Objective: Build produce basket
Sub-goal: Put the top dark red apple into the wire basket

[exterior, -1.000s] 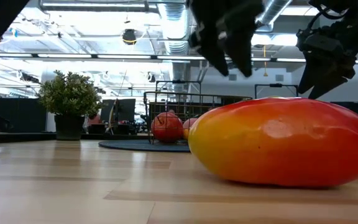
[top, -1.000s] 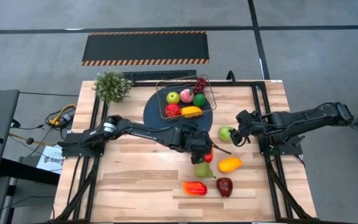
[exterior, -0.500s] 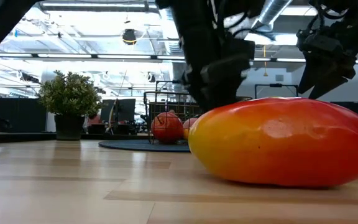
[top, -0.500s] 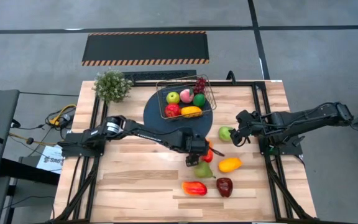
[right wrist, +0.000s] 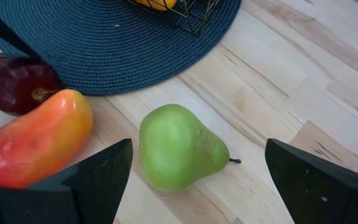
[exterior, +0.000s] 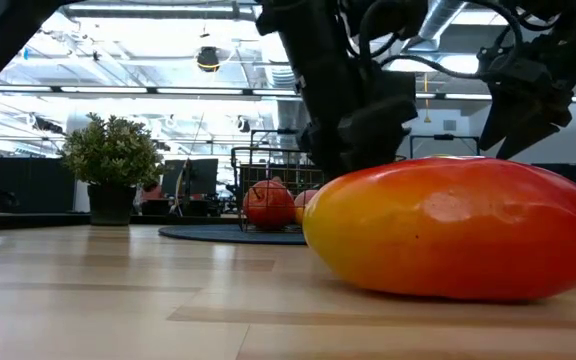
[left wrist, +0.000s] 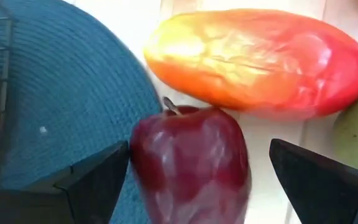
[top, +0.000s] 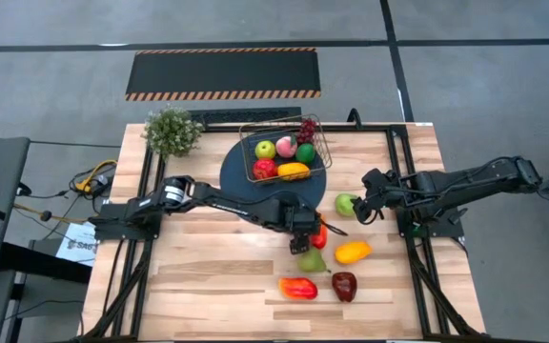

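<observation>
Left gripper [left wrist: 191, 180] jaws apart astride dark red apple [left wrist: 188, 158]; right gripper [right wrist: 194, 180] jaws apart over green pear [right wrist: 176, 146]

This is a robotics lab or test workshop in an open industrial hall. The wooden worktop [top: 208, 276] sits in a black metal frame [top: 403, 181] on a grey concrete floor [top: 65, 67], with a hazard-striped black mat [top: 222, 72] beyond its far edge and loose cables [top: 93, 178] off its left edge. Level across the worktop, bare ceiling ducts [exterior: 283, 40], strip lights [exterior: 118, 90] and rows of desks with monitors [exterior: 193, 180] show behind.
</observation>
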Controlling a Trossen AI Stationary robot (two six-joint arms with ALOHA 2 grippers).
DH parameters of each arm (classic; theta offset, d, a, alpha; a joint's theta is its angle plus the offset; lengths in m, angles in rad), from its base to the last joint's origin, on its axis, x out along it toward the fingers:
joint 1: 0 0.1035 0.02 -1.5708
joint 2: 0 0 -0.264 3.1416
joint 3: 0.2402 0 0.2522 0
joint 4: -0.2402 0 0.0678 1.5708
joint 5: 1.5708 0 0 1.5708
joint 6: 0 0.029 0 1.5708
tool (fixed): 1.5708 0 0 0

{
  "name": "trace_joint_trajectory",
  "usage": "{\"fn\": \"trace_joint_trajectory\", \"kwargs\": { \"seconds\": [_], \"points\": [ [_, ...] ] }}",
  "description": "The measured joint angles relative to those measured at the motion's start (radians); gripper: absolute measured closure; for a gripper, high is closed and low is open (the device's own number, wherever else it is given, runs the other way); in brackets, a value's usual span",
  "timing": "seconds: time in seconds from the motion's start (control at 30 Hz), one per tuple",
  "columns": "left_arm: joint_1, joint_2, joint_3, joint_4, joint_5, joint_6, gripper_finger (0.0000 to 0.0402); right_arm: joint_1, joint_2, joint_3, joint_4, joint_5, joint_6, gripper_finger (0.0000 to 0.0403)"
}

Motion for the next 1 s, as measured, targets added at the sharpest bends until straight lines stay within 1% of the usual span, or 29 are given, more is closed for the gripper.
{"fn": "trace_joint_trajectory", "kwargs": {
  "seconds": [0.03, 0.1, 0.17, 0.3, 0.37, 0.57, 0.67, 0.83, 1.0],
  "points": [
    [0.0, 0.01, 0.001, 0.009, 0.004, 0.0, 0.0026, 0.0, 0.0, 0.0, 0.001, 0.0, 0.0, 0.0017],
    [0.0, 0.03, -0.003, -0.026, 0.025, -0.001, 0.0026, 0.0, 0.0, 0.0, 0.002, 0.0, 0.0, 0.0017],
    [0.0, 0.054, -0.002, 0.0, 0.056, -0.012, 0.0026, 0.0, 0.0, 0.0, 0.004, 0.0, -0.001, 0.0017],
    [0.0, 0.073, 0.004, -0.003, 0.062, -0.029, 0.0033, 0.0, 0.001, 0.0, 0.0, 0.0, -0.001, 0.0017],
    [0.0, 0.074, 0.003, 0.002, 0.058, -0.041, 0.0046, 0.0, 0.0, 0.0, 0.002, 0.0, -0.001, 0.0017],
    [0.0, 0.075, 0.029, -0.013, 0.052, -0.046, 0.0103, 0.0, 0.0, 0.0, 0.001, 0.0, -0.001, 0.0017],
    [0.001, 0.076, 0.035, -0.012, 0.046, -0.068, 0.0119, 0.0, 0.0, 0.0, 0.001, 0.0, -0.001, 0.0017],
    [0.001, 0.076, 0.043, -0.044, 0.048, -0.106, 0.0117, 0.0, 0.0, 0.0, 0.001, 0.0, -0.001, 0.0017],
    [0.0, 0.076, 0.11, -0.132, 0.047, -0.1, 0.0116, 0.0, 0.0, 0.0, 0.001, 0.0, -0.001, 0.0017]
  ]
}}
